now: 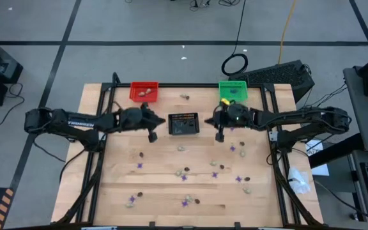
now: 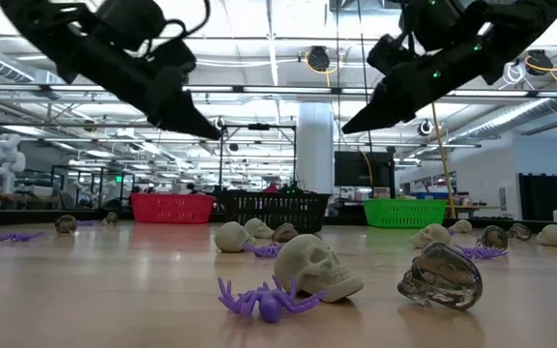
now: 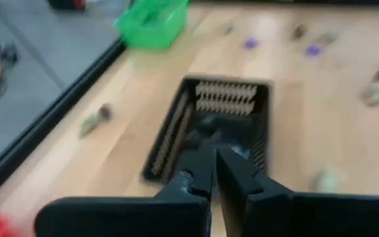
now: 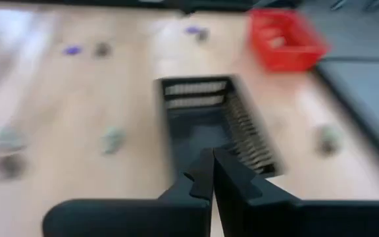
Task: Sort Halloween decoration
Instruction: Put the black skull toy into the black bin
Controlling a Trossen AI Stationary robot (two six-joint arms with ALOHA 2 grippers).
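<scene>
The Halloween trinkets lie scattered on the wooden table: purple spiders, pale beige skulls and dark glassy skulls. My left gripper hovers above the table just left of the black basket, fingers shut and empty. My right gripper hovers just right of the same basket, fingers shut and empty. In the low view both grippers hang well above the table, the left one and the right one.
A red basket holding a few pale pieces stands at the far left and a green basket at the far right. The black basket sits between the grippers. Trinkets cover the table's near half. Dark frame rails run along both sides.
</scene>
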